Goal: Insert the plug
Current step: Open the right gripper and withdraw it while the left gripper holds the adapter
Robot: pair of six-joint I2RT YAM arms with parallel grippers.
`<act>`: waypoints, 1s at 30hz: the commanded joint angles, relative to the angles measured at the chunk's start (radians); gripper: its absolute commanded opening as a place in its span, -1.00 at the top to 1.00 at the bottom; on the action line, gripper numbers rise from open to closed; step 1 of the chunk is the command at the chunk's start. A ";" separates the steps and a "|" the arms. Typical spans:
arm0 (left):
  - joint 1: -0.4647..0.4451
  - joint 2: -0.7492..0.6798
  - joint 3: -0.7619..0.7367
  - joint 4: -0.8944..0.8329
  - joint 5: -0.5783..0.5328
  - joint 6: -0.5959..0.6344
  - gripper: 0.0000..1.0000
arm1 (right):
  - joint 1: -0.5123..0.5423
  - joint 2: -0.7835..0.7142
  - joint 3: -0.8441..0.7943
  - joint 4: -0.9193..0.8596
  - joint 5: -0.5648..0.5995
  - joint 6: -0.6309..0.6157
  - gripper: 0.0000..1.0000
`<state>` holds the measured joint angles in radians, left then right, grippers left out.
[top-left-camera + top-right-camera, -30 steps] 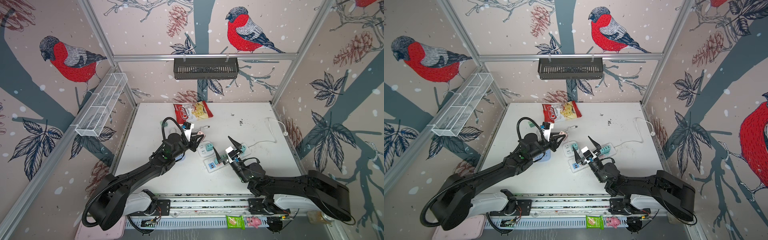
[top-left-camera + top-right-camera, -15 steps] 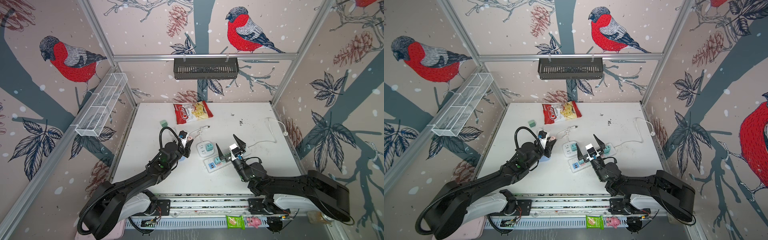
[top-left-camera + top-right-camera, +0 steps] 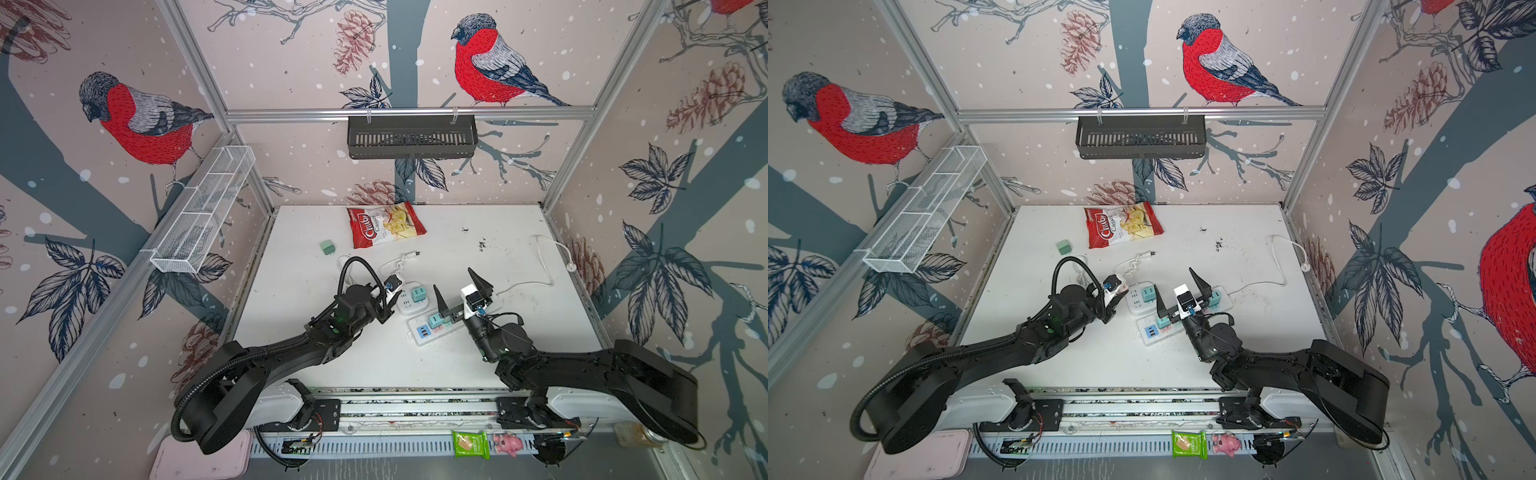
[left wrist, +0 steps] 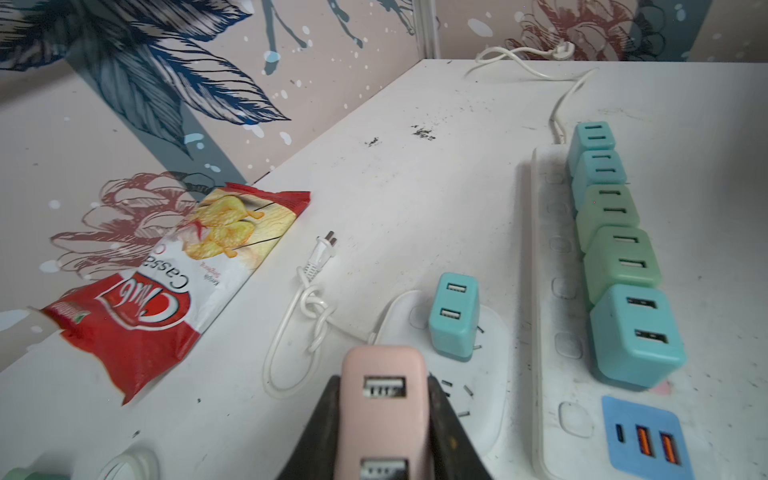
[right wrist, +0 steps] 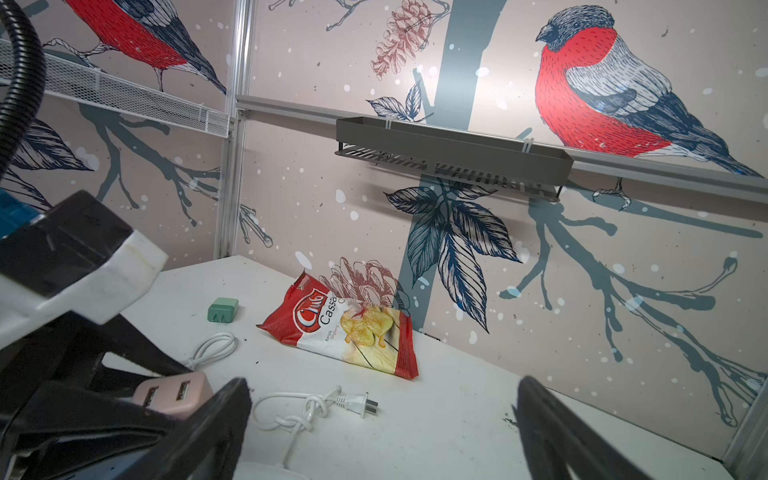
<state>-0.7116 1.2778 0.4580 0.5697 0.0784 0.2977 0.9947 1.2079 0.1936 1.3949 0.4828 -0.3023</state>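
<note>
- Left gripper (image 4: 384,388) — jaws pressed against two sides of the pink plug (image 4: 382,419), whose USB ports face the wrist camera. The prongs are hidden beneath its body.
- Pink plug — held near the middle of the tabletop (image 3: 561,324), at the near end of the small white strip (image 4: 492,374). The strip's free slots show just beside the plug, but the prongs are still clear above the strip.
- Right gripper (image 3: 454,286) — fingers spread wide and holding nothing, raised over the long strip (image 3: 436,334). That strip lies just right of the small one and carries a row of chargers.
- Risk, alignment: the prongs are out of sight, so a slight twist in the grasp would likely land them on plastic rather than in the slots.
- Risk, sliding: nothing pins the small white strip, so an off-axis push would probably shove or tip it rather than seat the plug.
- Risk, crowding: the teal charger (image 4: 453,318) stands in the neighbouring socket, and a finger could knock it on the way down.
- Risk, snagging: the knotted cord (image 4: 309,316) runs out from the strip's side and may drag if the strip shifts.
- Bystanders: a green plug (image 3: 328,247) and a snack bag (image 3: 384,224) lie toward the far edge, well apart from the work.
</note>
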 commanded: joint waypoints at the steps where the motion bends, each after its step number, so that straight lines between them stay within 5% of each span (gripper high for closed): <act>1: -0.002 0.046 0.054 -0.055 0.103 0.053 1.00 | -0.018 -0.009 -0.005 0.030 0.018 0.059 -0.99; 30: 0.069 0.277 0.185 -0.130 0.327 -0.023 1.00 | -0.110 -0.081 -0.023 -0.045 -0.029 0.201 -0.99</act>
<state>-0.6453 1.5543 0.6342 0.4263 0.3676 0.2840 0.8864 1.1309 0.1699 1.3396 0.4675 -0.1246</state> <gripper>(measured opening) 0.292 0.997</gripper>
